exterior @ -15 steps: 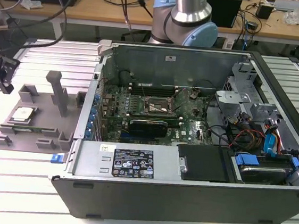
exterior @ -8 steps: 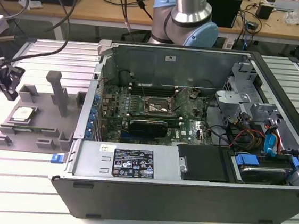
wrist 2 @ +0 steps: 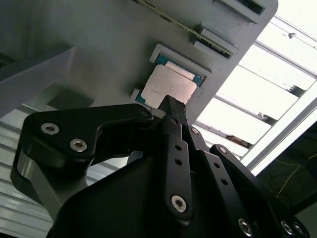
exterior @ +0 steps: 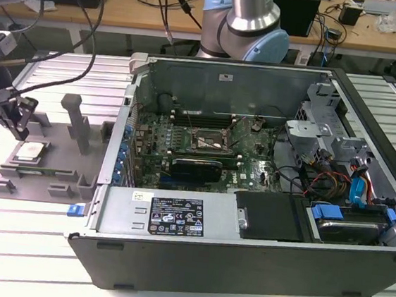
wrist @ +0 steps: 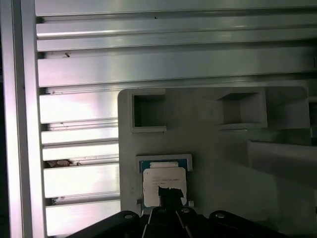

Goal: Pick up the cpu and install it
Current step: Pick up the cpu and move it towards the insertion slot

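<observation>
Cpu [wrist: 163, 176], small flat square chip with shiny silver-grey metal top, is seated flat in recess of grey plastic tray [wrist: 223, 163], just below black gripper [wrist: 171, 196]. Gripper is closed. Chip is judged light, stiff, slick-topped and fragile underneath. Best taken by opposite edges.

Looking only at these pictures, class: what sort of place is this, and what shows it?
Likely a robotics lab for computer assembly: an open computer case on a slatted metal table, a robot arm, and cable-strewn workbenches behind.
</observation>
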Motion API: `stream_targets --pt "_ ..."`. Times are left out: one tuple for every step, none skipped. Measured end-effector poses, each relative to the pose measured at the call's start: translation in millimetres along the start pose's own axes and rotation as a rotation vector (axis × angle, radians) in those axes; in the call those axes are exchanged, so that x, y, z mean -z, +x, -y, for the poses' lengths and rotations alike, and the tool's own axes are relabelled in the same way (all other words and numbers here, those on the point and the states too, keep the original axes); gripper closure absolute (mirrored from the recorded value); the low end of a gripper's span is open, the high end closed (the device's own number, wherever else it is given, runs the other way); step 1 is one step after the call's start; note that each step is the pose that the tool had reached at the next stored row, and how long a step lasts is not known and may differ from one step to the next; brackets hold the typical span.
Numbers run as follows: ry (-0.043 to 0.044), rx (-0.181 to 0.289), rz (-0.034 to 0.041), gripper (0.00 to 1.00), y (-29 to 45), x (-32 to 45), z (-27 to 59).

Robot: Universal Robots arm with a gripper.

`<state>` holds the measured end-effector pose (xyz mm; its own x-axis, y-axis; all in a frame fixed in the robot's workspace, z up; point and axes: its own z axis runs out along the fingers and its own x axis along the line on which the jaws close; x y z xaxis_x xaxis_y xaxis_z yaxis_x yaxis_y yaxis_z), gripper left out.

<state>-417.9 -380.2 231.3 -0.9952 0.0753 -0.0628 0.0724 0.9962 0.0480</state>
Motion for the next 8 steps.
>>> stream_targets --pt "0.0 0.0 0.0 0.89 0.0 -1.9 0.1" --pt "0.0 0.0 0.0 0.89 0.1 -3.6 0.1" --pt "0.0 0.0 0.0 0.89 0.1 -6.3 0.3" --pt "-0.0001 0.0 0.0001 0.89 0.2 -9.5 0.4" --pt "0.0001 0.0 -0.0001 0.89 0.2 -9.7 0.4" --pt "0.0001 0.0 -0.0001 0.89 0.2 -9.8 0.4" --pt "0.0001 0.0 -0.0001 0.89 0.2 -9.8 0.4" --pt "0.0001 0.0 -0.0001 0.89 0.2 -9.8 0.5"
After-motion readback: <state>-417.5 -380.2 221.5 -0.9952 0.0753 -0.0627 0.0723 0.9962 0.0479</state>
